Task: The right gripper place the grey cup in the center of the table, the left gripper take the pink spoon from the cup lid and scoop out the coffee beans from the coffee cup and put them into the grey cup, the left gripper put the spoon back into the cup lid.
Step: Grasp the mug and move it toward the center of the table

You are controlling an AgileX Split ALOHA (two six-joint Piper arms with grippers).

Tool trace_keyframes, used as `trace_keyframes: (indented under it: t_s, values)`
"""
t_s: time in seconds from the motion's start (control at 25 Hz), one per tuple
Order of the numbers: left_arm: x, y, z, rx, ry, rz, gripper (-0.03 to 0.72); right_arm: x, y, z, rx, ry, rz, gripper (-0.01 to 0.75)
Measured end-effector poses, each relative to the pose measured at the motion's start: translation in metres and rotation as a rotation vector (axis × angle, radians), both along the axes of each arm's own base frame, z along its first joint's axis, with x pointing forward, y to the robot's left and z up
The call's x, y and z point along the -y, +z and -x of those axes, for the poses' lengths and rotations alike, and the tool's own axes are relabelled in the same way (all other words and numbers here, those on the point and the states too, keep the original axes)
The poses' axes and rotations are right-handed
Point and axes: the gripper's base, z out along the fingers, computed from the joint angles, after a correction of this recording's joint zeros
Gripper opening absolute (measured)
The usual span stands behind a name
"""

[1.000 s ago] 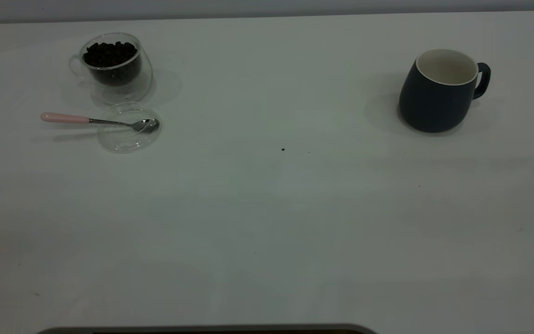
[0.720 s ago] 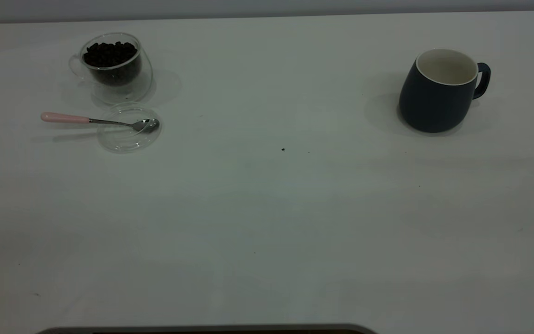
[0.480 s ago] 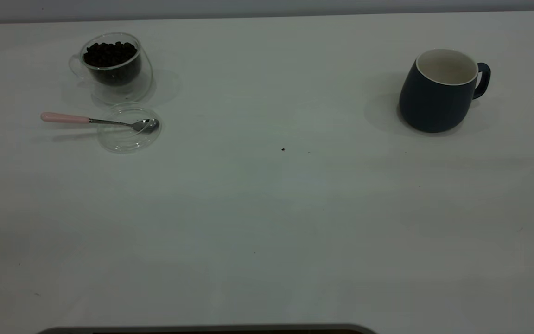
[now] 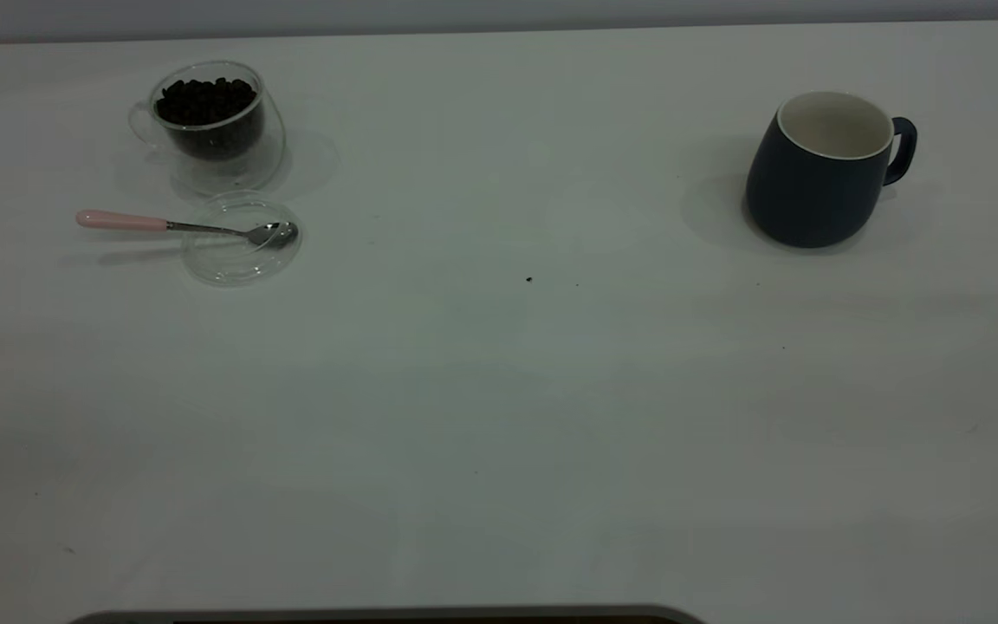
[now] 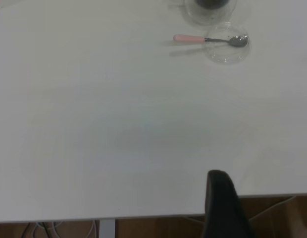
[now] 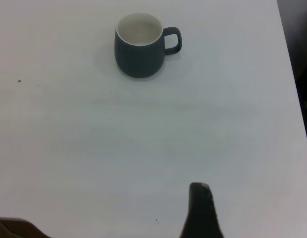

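- The grey cup (image 4: 819, 178) stands upright on the white table (image 4: 499, 416), at the far right of the exterior view, its loop handle turned toward the table's right edge and its white inside showing nothing in it.
- At the far left, well apart from it, the clear coffee cup (image 4: 215, 126) stands upright, the coffee beans (image 4: 204, 97) heaped dark inside it.
- Just in front of the coffee cup lies the clear cup lid (image 4: 239, 251); the pink spoon (image 4: 122, 221) rests with its silver bowl in the lid and its pink handle reaching out over the table to the left.
- A dark speck (image 4: 528, 279) lies on the table near its centre, between the two cups.
- The left gripper (image 5: 222, 206) shows only as one dark tip in the left wrist view, at the table's near edge and far from the spoon; whether it is open or closed cannot be told.
- The right gripper (image 6: 200, 213) likewise shows a single dark tip in its own wrist view, above bare table, well short of the grey cup; its state cannot be told either.
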Motion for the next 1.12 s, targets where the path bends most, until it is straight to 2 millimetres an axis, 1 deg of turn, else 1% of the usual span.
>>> trace_keyframes:
  t_s: [0.88, 1.0, 1.12]
  values:
    - [0.000, 0.000, 0.000, 0.000, 0.000, 0.000, 0.484, 0.000, 0.001, 0.000, 0.003, 0.003, -0.004, 0.591]
    - [0.000, 0.000, 0.000, 0.000, 0.001, 0.001, 0.484, 0.000, 0.012, -0.001, 0.008, 0.002, 0.007, 0.591]
    - [0.000, 0.000, 0.000, 0.000, 0.001, 0.002, 0.484, 0.002, 0.036, -0.013, -0.025, 0.016, 0.061, 0.591]
